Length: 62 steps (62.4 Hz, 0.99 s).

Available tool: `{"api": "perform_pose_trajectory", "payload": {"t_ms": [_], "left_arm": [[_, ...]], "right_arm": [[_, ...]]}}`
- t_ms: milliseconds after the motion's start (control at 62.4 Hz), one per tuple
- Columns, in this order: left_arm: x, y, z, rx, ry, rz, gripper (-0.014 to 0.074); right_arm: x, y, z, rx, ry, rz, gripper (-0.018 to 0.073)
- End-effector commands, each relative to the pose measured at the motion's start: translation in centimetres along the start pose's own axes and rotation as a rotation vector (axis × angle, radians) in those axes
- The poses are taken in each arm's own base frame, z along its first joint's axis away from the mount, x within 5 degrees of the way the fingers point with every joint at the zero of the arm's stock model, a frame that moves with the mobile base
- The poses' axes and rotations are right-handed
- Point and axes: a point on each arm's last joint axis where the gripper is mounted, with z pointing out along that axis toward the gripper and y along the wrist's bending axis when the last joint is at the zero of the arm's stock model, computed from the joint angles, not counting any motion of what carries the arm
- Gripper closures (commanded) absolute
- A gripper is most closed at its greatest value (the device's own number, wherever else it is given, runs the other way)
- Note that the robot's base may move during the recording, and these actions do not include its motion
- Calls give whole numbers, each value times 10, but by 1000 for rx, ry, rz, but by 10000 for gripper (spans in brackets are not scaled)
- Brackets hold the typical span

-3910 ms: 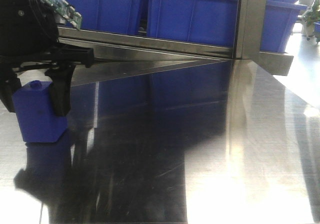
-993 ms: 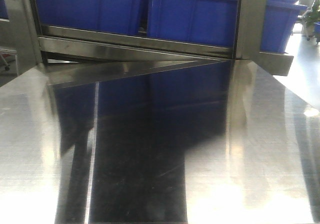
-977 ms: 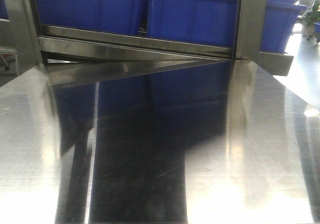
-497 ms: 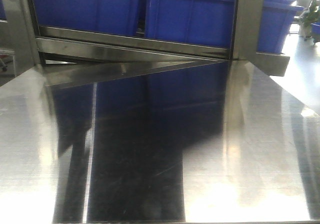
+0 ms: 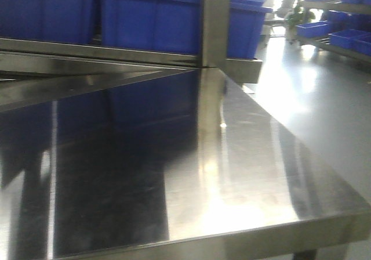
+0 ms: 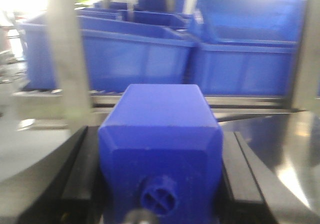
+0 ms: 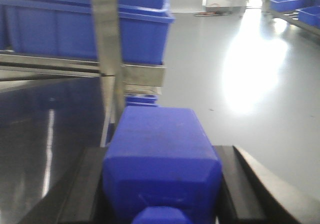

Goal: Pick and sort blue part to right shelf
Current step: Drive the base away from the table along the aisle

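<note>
Mix-up or bump ahead
The right gripper (image 7: 160,153) squeezes the tall blue plastic part with the fat knob (image 7: 157,129) at the edge of the shiny steel table (image 5: 249,155). The left gripper (image 6: 159,134) squeezes a squat blue block with a tiny knob (image 6: 160,109) near that table. They look alike, so the wrong one could get sorted. The part could also bump the steel post (image 7: 105,34) by the table.

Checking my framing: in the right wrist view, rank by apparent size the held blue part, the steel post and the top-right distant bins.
1. blue part, inflated by nearness.
2. steel post.
3. distant bins.
</note>
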Motion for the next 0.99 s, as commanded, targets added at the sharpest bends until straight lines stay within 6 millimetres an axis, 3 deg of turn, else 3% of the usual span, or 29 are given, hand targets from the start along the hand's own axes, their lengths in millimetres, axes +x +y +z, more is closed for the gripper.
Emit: {"api": "perform_pose_trajectory", "payload": {"t_ms": [0,977], "left_arm": [[-17,0,-2,0,-109,3,317],[-17,0,-2,0,-109,3,317]], "right_arm": [[-19,2,-2,-11,-127,-19,120],[-19,2,-2,-11,-127,-19,120]]}}
